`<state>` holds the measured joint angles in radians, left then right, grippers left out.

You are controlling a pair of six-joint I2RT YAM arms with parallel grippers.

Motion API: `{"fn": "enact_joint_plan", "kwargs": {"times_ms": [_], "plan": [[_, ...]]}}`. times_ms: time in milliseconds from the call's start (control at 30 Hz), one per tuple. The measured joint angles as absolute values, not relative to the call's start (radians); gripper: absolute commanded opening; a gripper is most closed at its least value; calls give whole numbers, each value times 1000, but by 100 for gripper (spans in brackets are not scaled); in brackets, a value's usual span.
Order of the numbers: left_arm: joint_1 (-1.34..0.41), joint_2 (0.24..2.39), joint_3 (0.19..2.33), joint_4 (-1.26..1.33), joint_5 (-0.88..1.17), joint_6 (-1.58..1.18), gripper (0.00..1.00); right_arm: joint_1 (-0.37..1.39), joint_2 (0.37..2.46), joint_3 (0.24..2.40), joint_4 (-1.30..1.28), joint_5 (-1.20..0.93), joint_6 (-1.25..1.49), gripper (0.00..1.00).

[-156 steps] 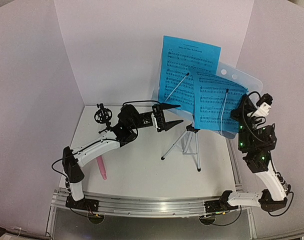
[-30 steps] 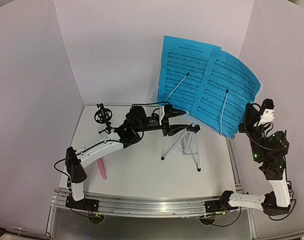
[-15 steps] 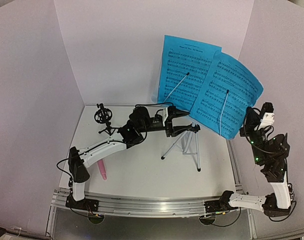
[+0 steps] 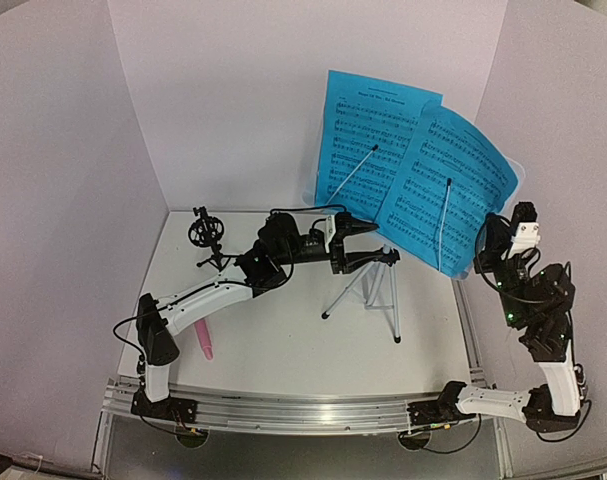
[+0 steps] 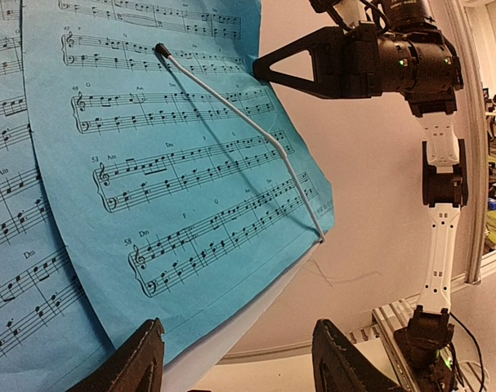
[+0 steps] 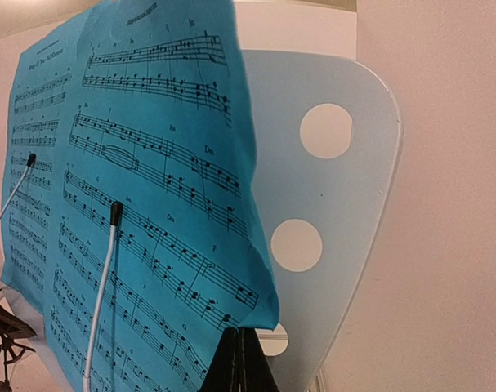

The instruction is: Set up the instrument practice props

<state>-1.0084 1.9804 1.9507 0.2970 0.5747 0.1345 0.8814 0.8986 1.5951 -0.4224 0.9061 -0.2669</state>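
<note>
White table [image 4: 283,345] from above: music stand [image 4: 392,305] up, blue pages [image 4: 368,140] on it, pink microphone [image 4: 203,338] lying well apart from the mic mount [image 4: 205,235], so mounting looks undone. Left wrist view: left gripper [image 5: 235,363], jaws apart, below the pages. Right wrist view: right gripper [image 6: 241,359], jaws together, pinching the right-hand page [image 6: 149,204] at its edge.

Both my sheet-music pages are bright blue, printed with black staves, notes and small chord letters: the left page [image 4: 368,140] and the right page [image 4: 448,195]. The desk [image 6: 346,204] behind them is pale, almost white with a bluish cast, and patterned with round holes. Its wire page holders [image 4: 441,230] are white with black tips. The tripod legs [image 4: 368,290] are silver. Near the table's left edge my microphone [image 4: 202,338] is pink; toward the back-left corner the mic mount [image 4: 205,235] is black. The table [image 4: 283,350] is off-white. My left arm [image 4: 198,297] and right arm [image 4: 553,380] are white with black joints, the right one dotted with green lights. My left gripper [image 5: 235,351] and right gripper [image 6: 239,359] are black.
</note>
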Motion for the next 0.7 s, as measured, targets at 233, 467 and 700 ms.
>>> {"fn": "enact_joint_plan", "kwargs": {"times_ms": [233, 467, 700], "plan": [[-1008, 1980, 1951, 297, 575, 135, 62, 881, 900, 1607, -435, 901, -306, 0], [-1008, 1980, 1951, 297, 574, 142, 62, 881, 914, 1633, -439, 907, -343, 0], [-1008, 1980, 1951, 297, 574, 157, 62, 881, 920, 1634, -444, 911, -347, 10]]}}
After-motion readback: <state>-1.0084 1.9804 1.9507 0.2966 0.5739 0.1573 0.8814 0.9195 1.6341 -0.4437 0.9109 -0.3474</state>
